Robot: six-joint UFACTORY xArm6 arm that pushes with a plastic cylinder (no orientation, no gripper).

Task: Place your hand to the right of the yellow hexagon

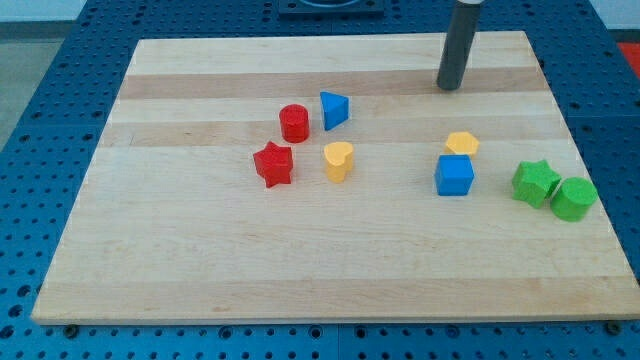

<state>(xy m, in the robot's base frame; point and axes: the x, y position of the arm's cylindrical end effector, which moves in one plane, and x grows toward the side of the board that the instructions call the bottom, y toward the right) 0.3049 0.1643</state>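
The yellow hexagon [462, 143] lies right of the board's centre, touching the far side of a blue cube [454, 175]. My tip [450, 87] stands on the board near the view's top, above the hexagon and slightly to its left, about a block's width and a half away. It touches no block. The rod rises from the tip out of the view's top.
A green star [535, 183] and a green cylinder [573, 198] sit near the board's right edge. A red cylinder [294, 123], blue triangular block [334, 110], red star [273, 164] and yellow heart [339, 159] cluster left of centre on the wooden board [200, 250].
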